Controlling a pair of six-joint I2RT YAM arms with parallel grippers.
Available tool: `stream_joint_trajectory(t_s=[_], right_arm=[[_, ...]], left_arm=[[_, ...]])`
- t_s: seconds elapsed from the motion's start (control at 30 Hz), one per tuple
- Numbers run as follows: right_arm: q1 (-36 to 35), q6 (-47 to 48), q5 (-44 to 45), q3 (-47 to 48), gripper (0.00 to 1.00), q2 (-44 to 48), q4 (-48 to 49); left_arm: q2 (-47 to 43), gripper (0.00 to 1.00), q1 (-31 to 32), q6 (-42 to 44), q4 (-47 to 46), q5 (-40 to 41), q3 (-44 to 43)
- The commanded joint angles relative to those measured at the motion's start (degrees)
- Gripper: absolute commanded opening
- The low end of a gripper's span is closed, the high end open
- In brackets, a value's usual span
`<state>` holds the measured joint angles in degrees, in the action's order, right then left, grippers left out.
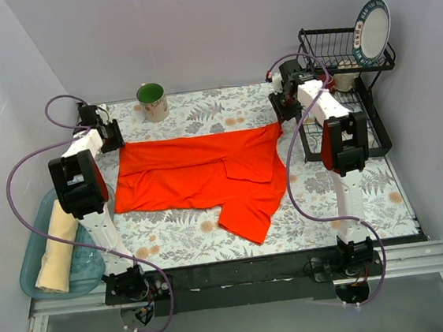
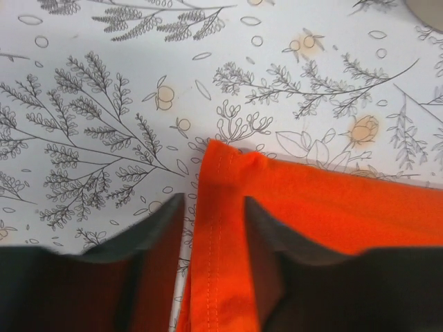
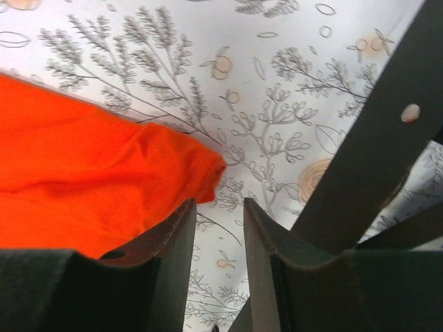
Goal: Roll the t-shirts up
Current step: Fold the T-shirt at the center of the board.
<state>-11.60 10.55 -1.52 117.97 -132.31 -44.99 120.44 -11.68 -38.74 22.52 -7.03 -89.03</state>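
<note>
The orange-red t-shirt [image 1: 207, 175] lies folded flat across the table, one sleeve pointing toward the near edge. My left gripper [image 1: 112, 136] is at its far left corner. In the left wrist view the jaws [image 2: 214, 200] stand apart, with the stitched hem [image 2: 216, 235] lying loose between them. My right gripper [image 1: 283, 110] is at the far right corner. Its fingers [image 3: 218, 202] are open over bare tablecloth, and the shirt's corner [image 3: 201, 166] lies just left of them. The cream t-shirt [image 1: 56, 251] lies rolled up in a teal tray at the left.
A green mug [image 1: 151, 102] stands at the back of the table. A black dish rack [image 1: 341, 94] with a plate [image 1: 372, 31] fills the back right, and one of its bars [image 3: 374, 138] is close beside my right gripper. The teal tray [image 1: 34, 233] sits at the left edge.
</note>
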Motion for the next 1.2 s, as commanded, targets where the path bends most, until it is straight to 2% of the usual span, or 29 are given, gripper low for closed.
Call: stream_joint_trajectory(t_s=[0.0, 0.1, 0.27, 0.33, 0.4, 0.47, 0.5, 0.6, 0.63, 0.7, 0.8, 0.87, 1.0, 1.17], right_arm=[[-0.8, 3.2, -7.5, 0.6, 0.45, 6.0, -1.1], [-1.8, 6.1, -11.6, -4.3, 0.48, 11.1, -1.5], [-5.2, 15.3, -15.8, -21.1, 0.53, 21.3, 0.2], [-7.4, 18.8, -17.4, -28.9, 0.53, 27.2, 0.9], [-9.2, 24.7, -19.7, -34.7, 0.54, 34.3, 2.4], [-12.8, 29.8, -22.9, -43.6, 0.54, 39.6, 3.1], [-14.5, 34.5, -23.0, -46.8, 0.54, 45.2, 3.7], [-22.6, 40.5, -22.7, -58.7, 0.54, 56.1, 7.5], [-27.0, 41.8, -21.6, -62.0, 0.54, 58.4, 11.5], [-30.7, 40.4, -15.6, -69.2, 0.54, 62.4, 16.3], [-31.5, 34.6, -10.3, -69.7, 0.52, 60.8, 21.8], [-29.0, 31.0, -9.8, -68.2, 0.49, 59.0, 25.7], [-22.9, 26.7, -9.7, -62.4, 0.43, 52.0, 30.2], [-15.6, 26.2, -6.6, -49.0, 0.31, 40.5, 30.5]], left_arm=[[-5.6, 0.54, -0.4, -0.9, -0.6, -2.4, -4.2], [-10.0, 0.62, -0.4, -1.8, -0.8, -6.2, -5.0], [-17.1, 0.73, -0.4, 3.7, 1.1, -17.4, -1.9], [-19.8, 0.73, -0.5, 8.0, 7.2, -21.8, -0.2], [-21.6, 0.73, -0.5, 17.3, 15.7, -27.7, 1.5], [-24.8, 0.75, -0.5, 27.2, 20.8, -28.8, 3.2], [-26.1, 0.75, -0.5, 30.3, 24.4, -28.5, 5.6], [-31.6, 0.76, -0.5, 37.1, 26.4, -25.5, 9.9], [-33.0, 0.76, -0.5, 38.3, 26.5, -25.1, 12.4], [-35.7, 0.76, -0.4, 38.0, 26.7, -26.1, 14.3], [-37.2, 0.77, -0.4, 34.7, 26.5, -26.7, 17.0], [-37.6, 0.77, -0.3, 32.1, 26.3, -26.7, 19.0], [-39.0, 0.78, -0.3, 28.2, 24.1, -26.6, 22.8], [-39.1, 0.77, 0.0, 22.3, 20.4, -23.9, 26.4]])
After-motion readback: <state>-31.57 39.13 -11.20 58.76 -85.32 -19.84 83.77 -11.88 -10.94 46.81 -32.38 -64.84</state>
